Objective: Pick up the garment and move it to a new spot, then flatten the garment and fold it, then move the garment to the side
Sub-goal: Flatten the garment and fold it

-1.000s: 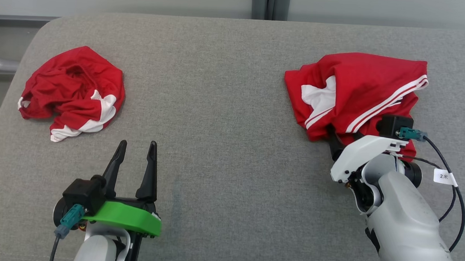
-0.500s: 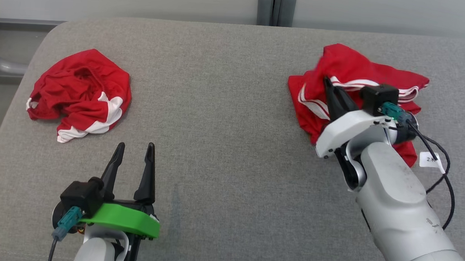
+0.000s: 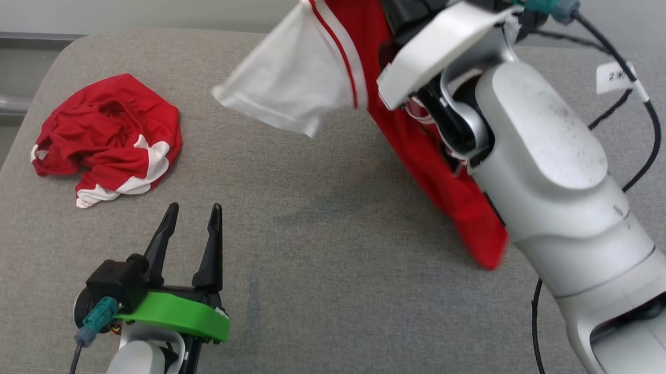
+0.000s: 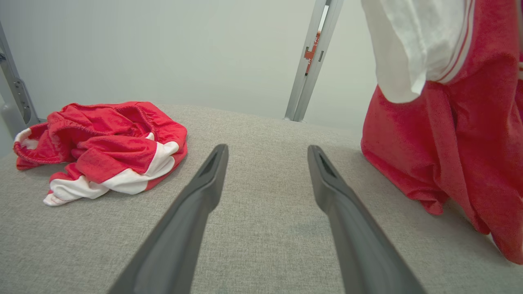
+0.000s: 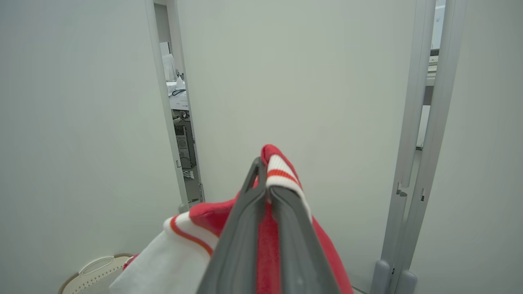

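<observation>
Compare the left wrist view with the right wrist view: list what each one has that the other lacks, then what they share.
Left wrist view: the left gripper, fingers apart and empty, over the grey table, and a crumpled garment lying on it. Right wrist view: the right gripper shut on the striped edge of the lifted garment, and a pale basket low at the left. Shared: the lifted garment, hanging red with a white panel, and the pale wall.
</observation>
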Available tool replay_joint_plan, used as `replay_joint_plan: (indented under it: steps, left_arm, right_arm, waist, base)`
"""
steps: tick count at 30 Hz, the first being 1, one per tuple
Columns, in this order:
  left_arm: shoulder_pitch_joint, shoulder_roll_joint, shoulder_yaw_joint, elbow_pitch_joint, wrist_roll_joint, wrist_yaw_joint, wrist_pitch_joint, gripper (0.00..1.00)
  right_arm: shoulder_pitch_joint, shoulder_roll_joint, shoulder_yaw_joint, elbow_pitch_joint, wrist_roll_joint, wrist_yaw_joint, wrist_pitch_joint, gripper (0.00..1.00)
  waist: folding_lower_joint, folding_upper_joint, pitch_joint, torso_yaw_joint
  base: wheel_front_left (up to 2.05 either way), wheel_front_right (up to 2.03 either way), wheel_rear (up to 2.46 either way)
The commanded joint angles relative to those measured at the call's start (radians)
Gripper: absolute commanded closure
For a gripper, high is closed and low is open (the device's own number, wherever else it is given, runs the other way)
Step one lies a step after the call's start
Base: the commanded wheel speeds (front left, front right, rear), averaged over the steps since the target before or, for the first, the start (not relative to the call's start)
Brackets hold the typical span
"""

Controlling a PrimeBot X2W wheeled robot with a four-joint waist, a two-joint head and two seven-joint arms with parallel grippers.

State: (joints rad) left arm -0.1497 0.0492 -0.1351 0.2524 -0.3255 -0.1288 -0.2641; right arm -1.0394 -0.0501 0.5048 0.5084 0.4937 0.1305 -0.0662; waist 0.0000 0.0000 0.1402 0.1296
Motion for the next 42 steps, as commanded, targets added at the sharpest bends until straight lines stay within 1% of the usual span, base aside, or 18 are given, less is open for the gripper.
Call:
replay_joint_plan:
  steps: [1,6,9,15,19,20,22,24,26,29,33,37,40,42]
  left_arm:
    - [-0.009,0.002,-0.005,-0.005,-0.014,-0.002,-0.001,0.0]
    - [-0.015,0.002,-0.017,-0.011,-0.022,-0.002,0.0,0.0]
    - [-0.019,0.002,-0.02,-0.013,-0.02,-0.002,0.0,0.0]
    - [-0.025,0.002,-0.016,-0.014,-0.01,-0.002,-0.001,0.0]
    - [-0.035,0.002,-0.012,-0.014,-0.003,-0.002,-0.001,0.0]
    - [-0.038,0.002,-0.01,-0.016,-0.001,-0.002,-0.001,0.0]
    - [-0.042,0.002,-0.01,-0.017,-0.002,-0.002,0.0,0.0]
    - [-0.049,0.003,-0.005,-0.018,0.0,-0.002,-0.001,0.0]
    - [-0.054,0.003,-0.004,-0.017,-0.001,-0.002,-0.001,0.0]
    - [-0.062,0.003,-0.008,-0.016,-0.003,-0.002,0.0,0.0]
    - [-0.063,0.003,-0.014,-0.012,-0.005,-0.002,-0.001,0.0]
    - [-0.053,0.003,-0.014,-0.008,-0.004,-0.002,0.0,0.0]
    - [-0.043,0.003,-0.007,-0.009,0.001,-0.002,0.0,0.0]
    - [-0.041,0.002,-0.009,-0.007,0.003,-0.002,-0.001,0.0]
  right_arm:
    - [-0.054,-0.001,0.01,-0.014,-0.015,0.0,-0.018,1.0]
    - [-0.175,-0.004,0.029,-0.036,-0.045,0.0,-0.094,1.0]
    - [-0.184,-0.039,0.027,-0.029,-0.042,0.0,-0.112,1.0]
    - [-0.074,-0.173,0.049,0.008,-0.045,0.0,-0.08,1.0]
    - [0.042,-0.266,0.024,0.055,-0.03,0.0,-0.053,1.0]
    - [0.069,-0.291,0.013,0.069,-0.042,0.0,-0.047,1.0]
    - [0.114,-0.323,-0.011,0.093,-0.059,0.0,-0.048,1.0]
    - [0.162,-0.339,-0.044,0.121,-0.066,0.0,-0.05,1.0]
    - [0.203,-0.347,-0.077,0.148,-0.079,0.0,-0.054,1.0]
    - [0.244,-0.34,-0.118,0.188,-0.095,0.0,-0.059,1.0]
    - [0.289,-0.306,-0.182,0.187,-0.074,0.0,-0.078,1.0]
    - [0.345,-0.291,-0.25,0.093,-0.058,0.0,-0.089,1.0]
    - [0.4,-0.295,-0.317,-0.002,-0.066,0.0,-0.061,1.0]
    - [0.435,-0.286,-0.365,-0.07,-0.066,0.0,-0.034,1.0]
  waist:
    - [0.0,0.0,0.004,0.008]
    - [0.0,0.0,0.014,0.022]
    - [0.0,0.0,0.021,0.026]
    - [0.0,0.0,0.043,0.005]
    - [0.0,0.0,0.056,-0.013]
    - [0.0,0.0,0.059,-0.019]
    - [0.0,0.0,0.065,-0.029]
    - [0.0,0.0,0.069,-0.037]
    - [0.0,0.0,0.073,-0.044]
    - [0.0,0.0,0.076,-0.051]
    - [0.0,0.0,0.073,-0.053]
    - [0.0,0.0,0.064,-0.053]
    - [0.0,0.0,0.059,-0.057]
    - [0.0,0.0,0.056,-0.056]
  base:
    - [0.0,0.0,0.0]
    - [0.0,0.0,0.0]
    - [0.0,0.0,0.0]
    - [0.0,0.0,0.0]
    - [0.0,0.0,0.0]
    - [0.0,0.0,0.0]
    - [0.0,0.0,0.0]
    - [0.0,0.0,0.0]
    - [0.0,0.0,0.0]
    - [0.0,0.0,0.0]
    - [0.0,0.0,0.0]
    - [0.0,0.0,0.0]
    - [0.0,0.0,0.0]
    - [0.0,0.0,0.0]
